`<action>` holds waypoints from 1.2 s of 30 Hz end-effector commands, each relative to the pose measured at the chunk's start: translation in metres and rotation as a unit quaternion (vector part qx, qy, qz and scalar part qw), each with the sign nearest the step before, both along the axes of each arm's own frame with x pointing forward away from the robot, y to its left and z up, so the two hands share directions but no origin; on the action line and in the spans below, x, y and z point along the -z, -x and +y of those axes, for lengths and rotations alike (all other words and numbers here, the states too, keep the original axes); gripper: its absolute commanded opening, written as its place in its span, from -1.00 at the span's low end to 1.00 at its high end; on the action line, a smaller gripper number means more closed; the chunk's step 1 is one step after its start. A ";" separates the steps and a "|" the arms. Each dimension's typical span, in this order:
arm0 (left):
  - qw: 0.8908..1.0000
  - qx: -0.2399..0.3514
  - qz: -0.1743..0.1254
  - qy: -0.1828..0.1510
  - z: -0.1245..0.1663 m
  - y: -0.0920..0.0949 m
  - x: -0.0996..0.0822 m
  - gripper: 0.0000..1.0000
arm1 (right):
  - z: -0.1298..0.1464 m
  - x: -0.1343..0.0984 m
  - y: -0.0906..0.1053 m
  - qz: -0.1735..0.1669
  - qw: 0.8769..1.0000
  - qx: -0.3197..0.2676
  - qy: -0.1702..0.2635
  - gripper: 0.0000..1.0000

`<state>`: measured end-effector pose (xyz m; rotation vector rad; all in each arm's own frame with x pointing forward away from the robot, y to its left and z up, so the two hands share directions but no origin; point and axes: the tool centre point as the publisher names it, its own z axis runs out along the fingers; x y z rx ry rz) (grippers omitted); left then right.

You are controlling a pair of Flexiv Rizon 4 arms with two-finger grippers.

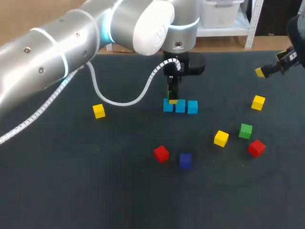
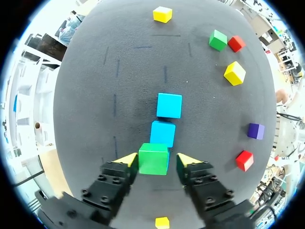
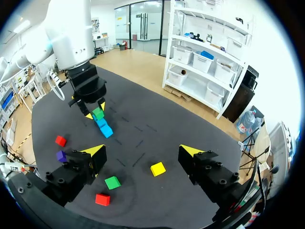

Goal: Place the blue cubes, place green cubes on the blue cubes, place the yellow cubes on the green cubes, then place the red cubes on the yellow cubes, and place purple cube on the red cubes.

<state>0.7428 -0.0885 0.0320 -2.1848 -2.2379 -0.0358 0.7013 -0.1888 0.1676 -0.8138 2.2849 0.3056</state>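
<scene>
The dark table (image 1: 71, 191) carries everything. The landmark on it is the row of blue cubes (image 1: 180, 106), three side by side as the base layer. The left arm (image 1: 57, 47) comes in from the left and hangs over the row's left end, fingers pointing straight down at the cube there. The right arm (image 1: 296, 28) is well off to the row's right, which I take as leaving the stacking spot free for the other arm. The right gripper (image 3: 143, 151) is spread wide with nothing in it.

The left gripper (image 2: 157, 160) straddles a green cube (image 2: 153, 157) that sits on the row's end cube and hides nearly all of it. The other two blues run on ahead of the fingers. One fingertip (image 2: 129, 159) is at the cube's side, while the other shows a thin dark gap. I read the fingers as slack around the cube, not clamping it. In my judgement this is the setting-down of the first green. It is squared to the blue beneath so that later layers get a flat seat.

The loose pieces lie around the row, all well apart from it. To its right are the second green cube (image 1: 245, 130), the right red cube (image 1: 256, 148), the upper yellow cube (image 1: 258, 102) and the lower yellow cube (image 1: 221, 138). In front of the row, toward the head camera, are the left red cube (image 1: 161, 153) and the purple cube (image 1: 185, 160), near each other. To the row's left is the lone yellow cube (image 1: 98, 111).
</scene>
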 end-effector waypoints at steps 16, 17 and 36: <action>0.993 -0.079 -0.020 0.091 0.033 0.001 -0.054 1.00 | 0.000 0.000 0.001 -0.001 1.000 0.001 0.001 1.00; 0.991 -0.084 -0.023 0.099 0.036 0.002 -0.058 1.00 | 0.000 0.000 0.001 -0.001 1.000 0.001 0.001 1.00; 0.957 -0.163 -0.086 0.223 0.096 0.034 -0.118 1.00 | 0.000 0.000 0.001 -0.001 1.000 0.001 0.001 1.00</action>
